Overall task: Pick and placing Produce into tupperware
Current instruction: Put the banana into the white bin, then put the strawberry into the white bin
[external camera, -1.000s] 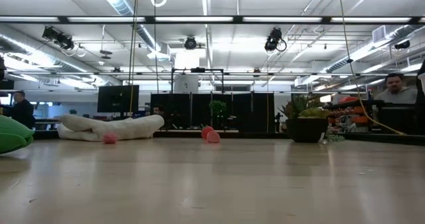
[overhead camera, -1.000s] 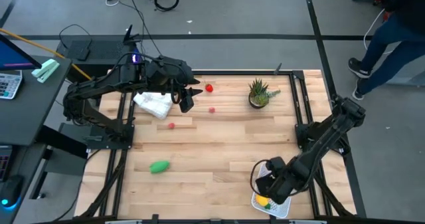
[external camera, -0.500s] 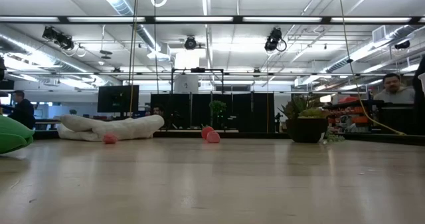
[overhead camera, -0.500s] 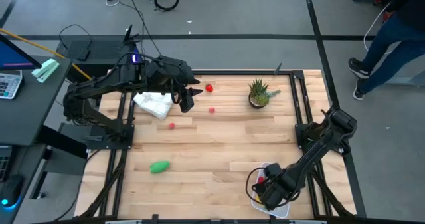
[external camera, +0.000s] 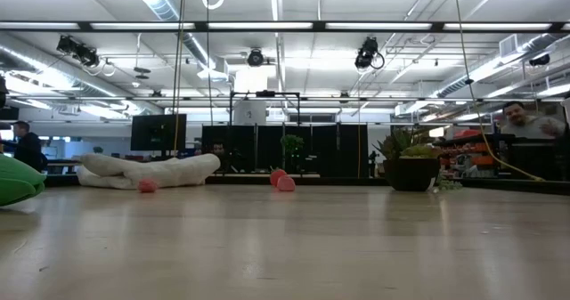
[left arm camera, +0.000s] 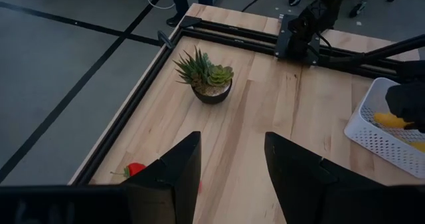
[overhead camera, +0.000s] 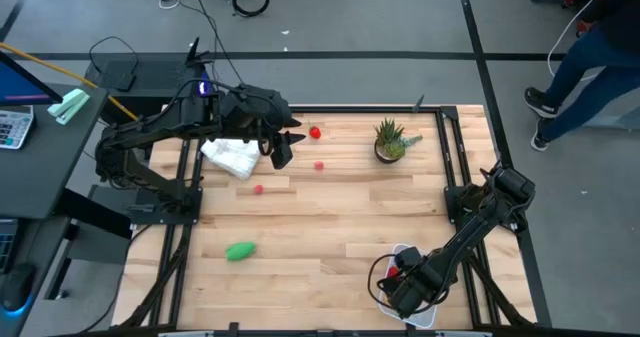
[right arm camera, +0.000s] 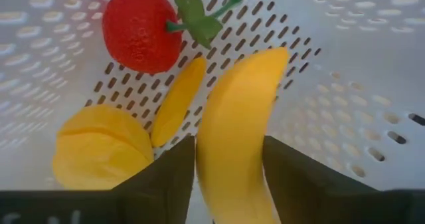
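Reaching down into the white tupperware (overhead camera: 428,315) at the table's near right corner, the right gripper (right arm camera: 226,184) pinches the yellow banana (right arm camera: 236,131) just above a red strawberry (right arm camera: 143,28) and a round yellow fruit and a slim yellow-orange piece (right arm camera: 99,147). Released crooked, I reckon it could lean on the wall or knock those pieces. The left gripper (left arm camera: 232,164) hangs spread by the white cloth (overhead camera: 232,157); the green piece (overhead camera: 240,250) lies loose. No writing is legible.
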Robot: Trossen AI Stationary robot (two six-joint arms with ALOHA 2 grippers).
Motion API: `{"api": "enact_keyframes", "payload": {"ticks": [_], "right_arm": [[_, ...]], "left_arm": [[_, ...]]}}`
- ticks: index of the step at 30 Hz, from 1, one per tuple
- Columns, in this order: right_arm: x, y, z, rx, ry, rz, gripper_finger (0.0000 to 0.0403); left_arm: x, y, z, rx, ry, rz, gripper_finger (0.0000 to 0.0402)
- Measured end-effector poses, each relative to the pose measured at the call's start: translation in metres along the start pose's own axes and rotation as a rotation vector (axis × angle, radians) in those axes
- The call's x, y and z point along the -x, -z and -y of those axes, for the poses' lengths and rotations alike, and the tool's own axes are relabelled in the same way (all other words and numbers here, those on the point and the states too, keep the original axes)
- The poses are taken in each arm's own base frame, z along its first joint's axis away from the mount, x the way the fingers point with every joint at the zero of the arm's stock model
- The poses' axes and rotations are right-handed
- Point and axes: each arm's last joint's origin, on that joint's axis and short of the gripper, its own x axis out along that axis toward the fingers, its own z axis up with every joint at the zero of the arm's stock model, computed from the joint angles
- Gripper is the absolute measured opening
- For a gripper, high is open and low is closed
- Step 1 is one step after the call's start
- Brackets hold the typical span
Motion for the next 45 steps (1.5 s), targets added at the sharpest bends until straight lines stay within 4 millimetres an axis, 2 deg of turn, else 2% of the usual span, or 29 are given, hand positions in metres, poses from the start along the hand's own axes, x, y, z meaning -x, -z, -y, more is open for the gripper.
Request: {"api": "enact_keyframes", "payload": {"ticks": [6, 9, 14, 19, 23, 26, 31, 34, 37, 40, 43, 45], "right_arm": [[0.001, -0.001, -0.001, -0.002, -0.013, -0.008, 0.0217], [0.009, -0.003, 0.000, -0.008, -0.034, -0.022, 0.0225], [0.040, -0.018, 0.004, -0.040, -0.155, -0.013, 0.0224], [0.083, -0.042, 0.014, -0.072, -0.413, 0.190, 0.0217], [0.118, -0.070, 0.026, -0.058, -0.608, 0.491, 0.0215], [0.141, -0.092, 0.036, 0.001, -0.662, 0.744, 0.0215], [0.169, -0.125, 0.046, 0.177, -0.582, 0.984, 0.0215], [0.180, -0.148, 0.046, 0.223, -0.510, 1.100, 0.0214], [0.188, -0.175, 0.039, 0.232, -0.491, 1.127, 0.0211], [0.187, -0.210, 0.022, 0.326, -0.524, 1.049, 0.0207], [0.181, -0.253, 0.004, 0.396, -0.543, 1.029, 0.0205], [0.182, -0.285, -0.002, 0.353, -0.603, 1.063, 0.0205]], "left_arm": [[0.000, 0.000, 0.000, 0.000, 0.000, -0.001, 0.0172], [0.000, 0.001, 0.000, -0.002, -0.002, -0.012, 0.0172], [0.012, 0.011, -0.004, 0.062, -0.014, -0.104, 0.0172], [0.019, 0.027, -0.007, 0.187, -0.061, -0.257, 0.0172], [0.022, 0.036, -0.007, 0.273, -0.099, -0.344, 0.0172], [0.024, 0.040, -0.005, 0.295, -0.108, -0.380, 0.0172], [0.026, 0.042, -0.001, 0.279, -0.103, -0.404, 0.0172], [0.026, 0.042, -0.001, 0.279, -0.103, -0.403, 0.0172], [0.025, 0.042, -0.001, 0.295, -0.107, -0.404, 0.0172], [0.025, 0.042, -0.001, 0.327, -0.114, -0.403, 0.0172], [0.025, 0.042, -0.001, 0.327, -0.113, -0.398, 0.0172], [0.024, 0.041, -0.001, 0.321, -0.109, -0.391, 0.0172]]}}
